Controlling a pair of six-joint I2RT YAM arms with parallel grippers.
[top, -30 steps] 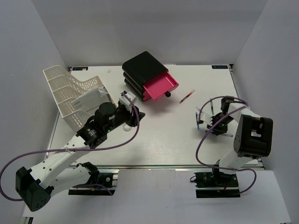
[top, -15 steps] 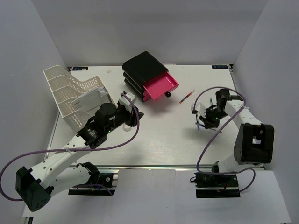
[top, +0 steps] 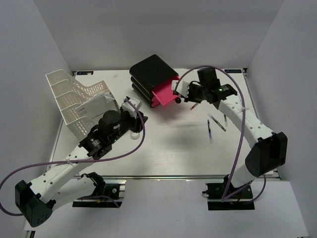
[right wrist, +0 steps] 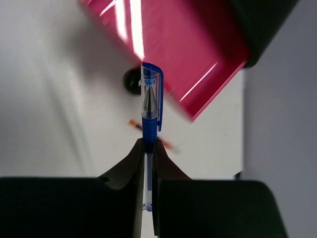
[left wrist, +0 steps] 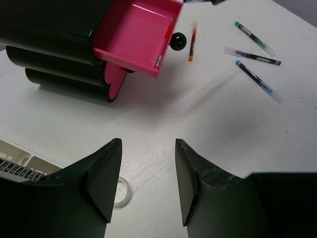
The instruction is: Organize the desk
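Blue pen (right wrist: 150, 106) is clamped in the right gripper (right wrist: 147, 145), fingers tight on the barrel and cap end sticking out over the open pink drawer (right wrist: 188, 44). Left gripper (left wrist: 146, 173) has its jaws apart, holding nothing, high over the desk (top: 173, 144) beside a small clear ring (left wrist: 121, 191). Desk is a white top between grey walls: drawer unit (top: 151, 72) rear centre, mesh tray (top: 69, 99) at left, loose pens (left wrist: 253, 56) at right.

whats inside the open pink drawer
The pink drawer looks mostly bare: only a thin reddish pen lies against its front wall, by the knob. Its rear part sits under the black drawer unit, so anything there is hidden.
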